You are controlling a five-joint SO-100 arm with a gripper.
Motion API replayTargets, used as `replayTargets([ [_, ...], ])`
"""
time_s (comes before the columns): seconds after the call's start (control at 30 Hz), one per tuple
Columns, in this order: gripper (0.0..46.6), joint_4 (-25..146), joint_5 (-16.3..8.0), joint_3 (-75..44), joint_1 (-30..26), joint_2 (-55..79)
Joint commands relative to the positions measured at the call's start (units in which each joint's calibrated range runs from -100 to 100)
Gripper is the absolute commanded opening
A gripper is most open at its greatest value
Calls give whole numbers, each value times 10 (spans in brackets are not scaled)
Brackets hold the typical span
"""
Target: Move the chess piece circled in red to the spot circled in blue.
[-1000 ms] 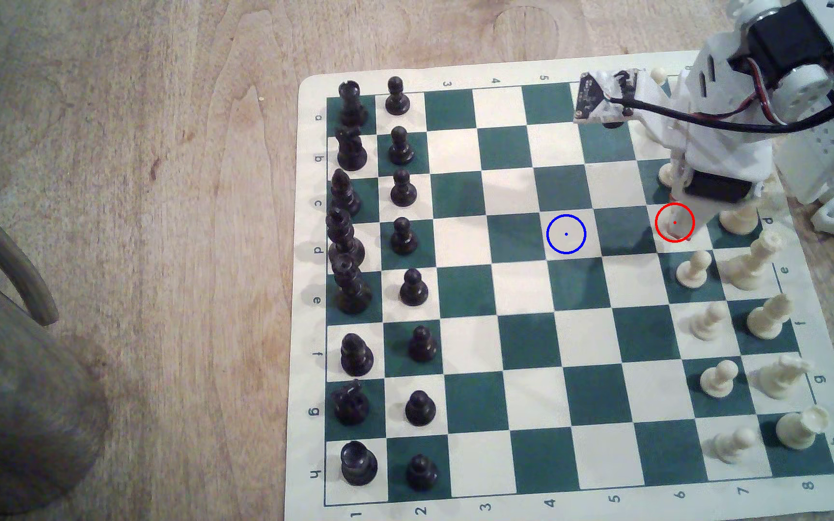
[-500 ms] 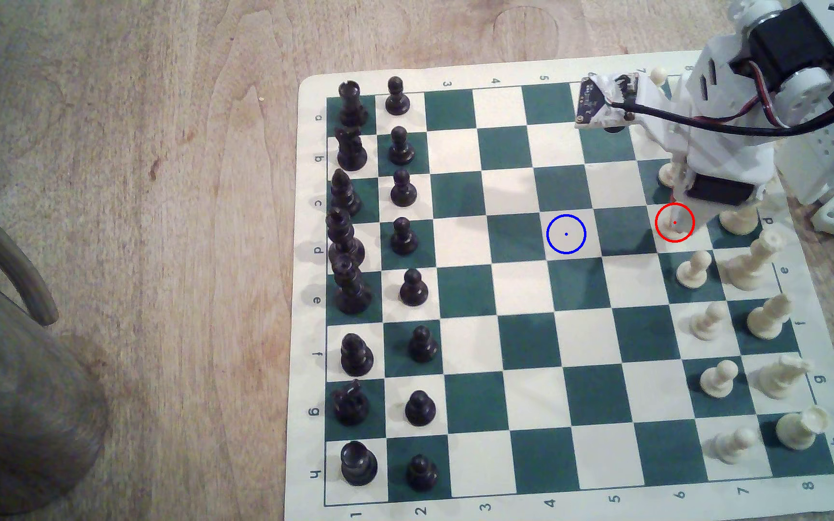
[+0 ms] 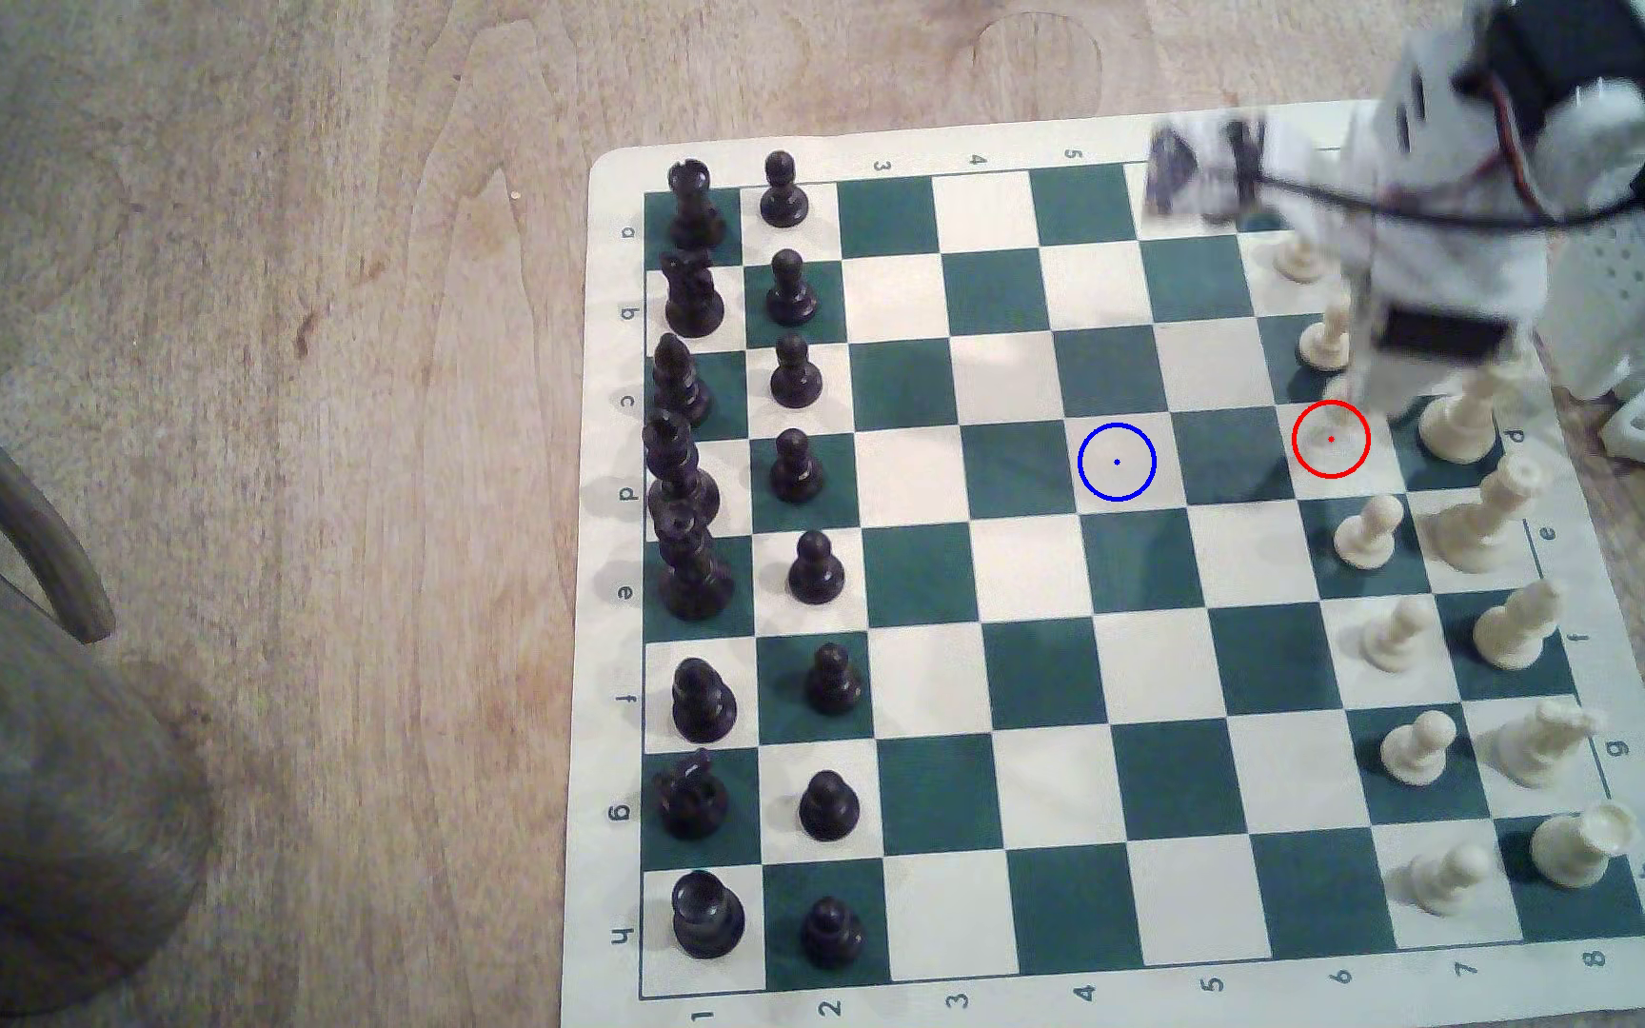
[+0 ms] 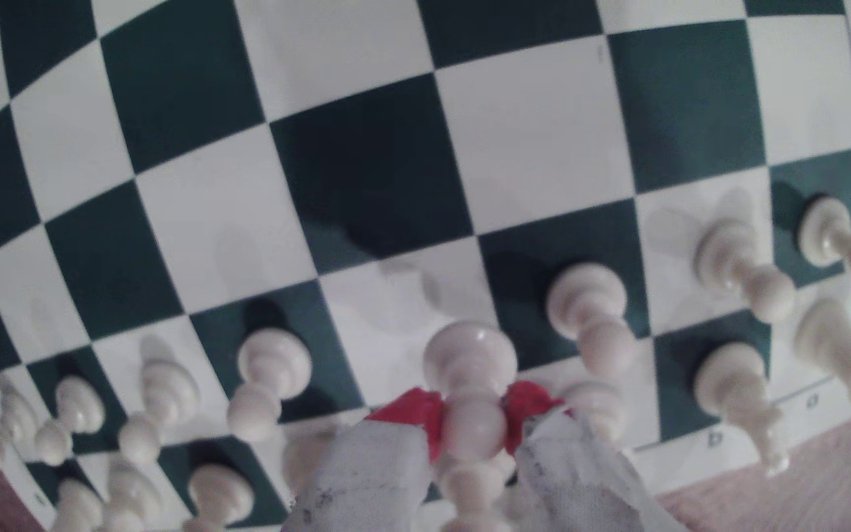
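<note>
In the wrist view the cream pawn (image 4: pixel 469 358) hangs above the board, its narrow neck pinched between two red-tipped fingers (image 4: pixel 413 414). My gripper (image 4: pixel 472 422) is shut on it. In the exterior view the blurred gripper (image 3: pixel 1348 385) hovers just above the red-ringed square (image 3: pixel 1331 439), which lies bare; the pawn itself is mostly hidden by the fingers there. The blue-ringed spot (image 3: pixel 1116 462) is a bare cream square two squares toward the exterior view's left of the red ring.
Cream pawns (image 3: pixel 1323 336) (image 3: pixel 1367 529) and a tall cream piece (image 3: pixel 1461 425) stand close around the gripper. Black pieces (image 3: pixel 794 465) fill the two columns at the board's left. The squares between are bare. A wooden object (image 3: pixel 8 791) sits far left.
The gripper has risen from the red-ringed square with the pawn in it, and the square is now bare. The arm is blurred with motion.
</note>
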Motion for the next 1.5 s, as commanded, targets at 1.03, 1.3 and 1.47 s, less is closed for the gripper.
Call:
replayTargets([
  [1.03,3,-40,-7,-392,16,333],
  [1.3,3,-90,-9,-320,2,352],
  [1.47,3,-98,-13,-317,-6,356],
])
